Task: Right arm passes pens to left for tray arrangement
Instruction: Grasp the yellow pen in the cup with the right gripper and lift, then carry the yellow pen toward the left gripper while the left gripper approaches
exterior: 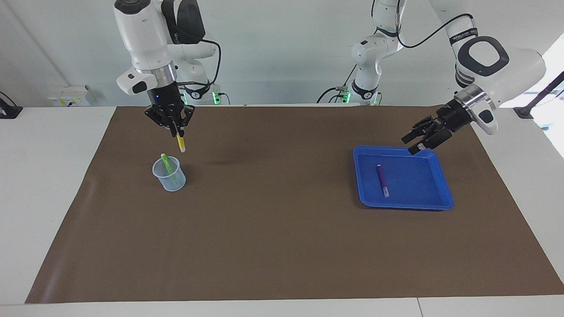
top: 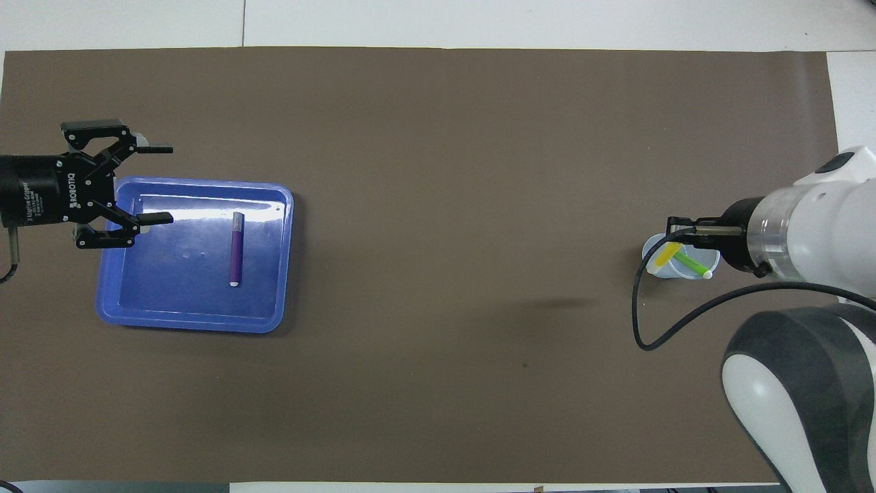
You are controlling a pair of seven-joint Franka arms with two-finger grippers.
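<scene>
My right gripper (exterior: 177, 130) (top: 674, 241) is shut on the yellow pen (exterior: 180, 143) (top: 664, 257), which hangs tip down in the air over the translucent cup (exterior: 169, 174) (top: 658, 261). The green pen (exterior: 167, 165) (top: 690, 266) leans inside that cup. The purple pen (exterior: 382, 180) (top: 236, 248) lies flat in the blue tray (exterior: 443, 193) (top: 185, 311) toward the left arm's end of the table. My left gripper (exterior: 415, 143) (top: 159, 183) hangs open over the tray's rim, holding nothing.
A brown mat (exterior: 273, 220) (top: 452, 150) covers most of the white table. A black cable (top: 657, 322) loops from the right wrist.
</scene>
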